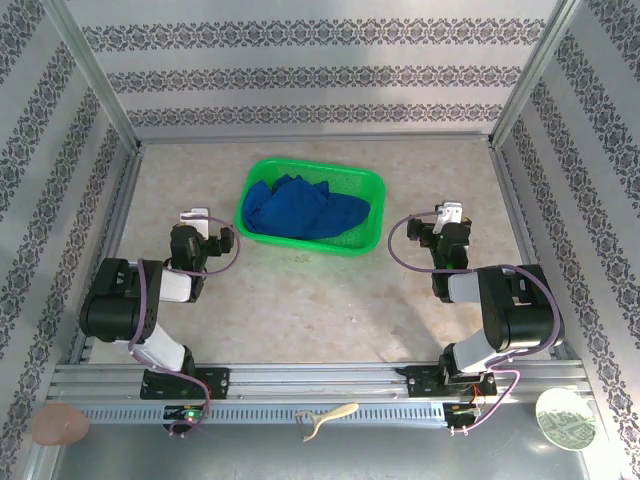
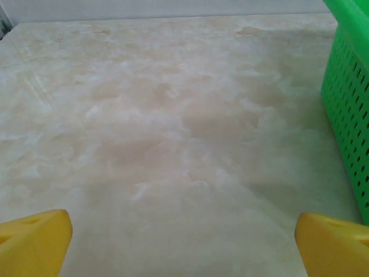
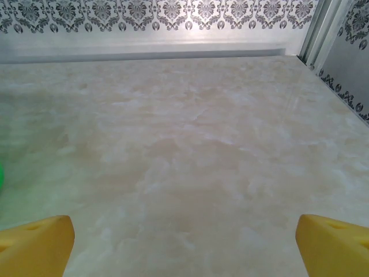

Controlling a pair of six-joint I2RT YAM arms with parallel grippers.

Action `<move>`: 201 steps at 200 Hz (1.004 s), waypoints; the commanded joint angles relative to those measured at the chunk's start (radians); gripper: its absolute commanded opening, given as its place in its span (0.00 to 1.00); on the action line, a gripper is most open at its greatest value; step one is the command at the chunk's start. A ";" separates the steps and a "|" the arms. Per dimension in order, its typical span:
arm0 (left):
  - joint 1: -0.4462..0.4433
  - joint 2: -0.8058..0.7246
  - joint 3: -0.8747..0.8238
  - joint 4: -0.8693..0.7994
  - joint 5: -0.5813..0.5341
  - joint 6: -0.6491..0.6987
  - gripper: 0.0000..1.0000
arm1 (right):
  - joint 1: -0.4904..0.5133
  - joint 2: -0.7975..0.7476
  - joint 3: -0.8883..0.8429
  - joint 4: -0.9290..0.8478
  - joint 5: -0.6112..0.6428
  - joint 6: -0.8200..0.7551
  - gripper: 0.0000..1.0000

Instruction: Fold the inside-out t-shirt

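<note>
**Left third, top view.** The left arm (image 1: pixel 135 300) sits folded close to its base. The left gripper (image 2: pixel 184 243) points toward the upper part of the frame, over the marbled table (image 1: pixel 300 310). In the left wrist view its two yellow fingers (image 2: pixel 34 242) occupy the lower left and lower right corners. They are set wide apart, with only table surface between them. The perforated green wall of the basket (image 2: pixel 346 115) runs down the right edge of that view, near the right-hand finger but apart from it.

**Centre, top view.** The basket (image 1: pixel 310 243) stands on the table in the upper middle of the frame, between the two grippers and reaching further up the frame than either. The t-shirt (image 1: pixel 300 208) lies inside the basket, bunched into a crumpled blue heap that covers most of the basket floor. It lies wholly within the rim.

**Right third, top view.** The right arm (image 1: pixel 510 310) is folded likewise. The right gripper (image 3: pixel 184 245) points toward the upper part of the frame, to the right of the basket and apart from it. In the right wrist view its yellow fingers (image 3: pixel 34 245) stand in the lower corners, spread wide and grasping nothing. Bare table extends ahead to the patterned back wall (image 3: pixel 161 11) along the top edge.
</note>
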 commanded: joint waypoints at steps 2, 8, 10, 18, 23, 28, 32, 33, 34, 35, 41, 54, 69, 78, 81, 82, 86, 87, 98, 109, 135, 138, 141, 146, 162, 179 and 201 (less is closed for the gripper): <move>0.003 -0.003 0.009 0.035 0.019 0.003 0.99 | -0.002 0.006 0.014 0.010 -0.018 -0.006 0.98; 0.002 -0.003 0.009 0.036 0.018 0.004 0.99 | -0.003 0.005 0.014 0.010 -0.017 -0.005 0.98; 0.002 -0.004 0.009 0.037 0.018 0.003 0.99 | -0.003 0.006 0.014 0.010 -0.017 -0.005 0.98; 0.003 -0.004 0.008 0.036 0.018 0.003 0.99 | -0.003 0.006 0.014 0.009 -0.017 -0.006 0.98; 0.002 -0.002 0.008 0.037 0.019 0.004 0.99 | -0.002 0.005 0.014 0.009 -0.018 -0.006 0.98; 0.002 -0.003 0.009 0.036 0.019 0.005 0.99 | -0.003 0.006 0.014 0.010 -0.019 -0.005 0.98; 0.003 -0.002 0.008 0.036 0.018 0.003 0.99 | -0.003 0.006 0.014 0.010 -0.018 -0.006 0.98; 0.002 -0.003 0.008 0.036 0.018 0.003 0.99 | -0.003 0.006 0.014 0.010 -0.018 -0.006 0.98; 0.002 -0.003 0.008 0.036 0.018 0.003 0.99 | -0.003 0.006 0.014 0.010 -0.019 -0.006 0.98; 0.002 -0.002 0.008 0.036 0.018 0.004 0.99 | -0.003 0.005 0.014 0.009 -0.019 -0.005 0.98; 0.002 -0.004 0.009 0.036 0.018 0.004 0.99 | -0.002 0.006 0.014 0.010 -0.019 -0.005 0.98; 0.003 -0.003 0.009 0.036 0.018 0.003 0.99 | -0.003 0.005 0.014 0.010 -0.019 -0.005 0.98; 0.002 -0.002 0.009 0.035 0.018 0.003 0.99 | -0.004 0.006 0.014 0.010 -0.019 -0.006 0.98; 0.003 -0.003 0.009 0.034 0.018 0.004 0.99 | -0.003 0.005 0.014 0.010 -0.018 -0.005 0.98; 0.003 -0.003 0.009 0.035 0.019 0.003 0.99 | -0.003 0.006 0.014 0.009 -0.018 -0.004 0.98; 0.003 -0.003 0.009 0.035 0.018 0.003 0.99 | -0.003 0.006 0.014 0.009 -0.019 -0.003 0.98; 0.002 -0.002 0.010 0.035 0.018 0.003 0.99 | -0.004 0.005 0.015 0.009 -0.018 -0.004 0.98; 0.002 -0.002 0.010 0.035 0.018 0.003 0.99 | -0.004 0.006 0.015 0.009 -0.018 -0.004 0.98; 0.002 -0.003 0.010 0.035 0.018 0.003 0.99 | -0.009 0.007 0.016 0.008 -0.028 0.001 0.98; 0.002 -0.004 0.009 0.036 0.019 0.003 0.99 | -0.013 0.005 0.016 0.007 -0.038 0.003 0.98; 0.004 -0.002 0.013 0.028 0.015 0.000 0.99 | -0.013 0.006 0.017 0.006 -0.037 0.002 0.98; 0.004 -0.003 0.013 0.026 0.015 0.000 0.99 | -0.013 0.008 0.017 0.007 -0.038 0.003 0.98; 0.004 -0.003 0.015 0.026 0.014 0.002 0.99 | -0.014 0.008 0.016 0.007 -0.038 0.003 0.98; 0.005 -0.002 0.015 0.025 0.014 0.002 0.99 | -0.013 0.006 0.016 0.007 -0.038 0.003 0.98; 0.004 -0.002 0.016 0.023 0.015 0.001 0.99 | -0.013 0.008 0.017 0.007 -0.037 0.002 0.98; 0.006 -0.001 0.016 0.022 0.018 -0.003 0.99 | -0.013 0.009 0.017 0.006 -0.037 0.001 0.98; 0.007 -0.001 0.016 0.022 0.021 -0.003 0.99 | -0.013 0.009 0.019 0.004 -0.037 0.002 0.98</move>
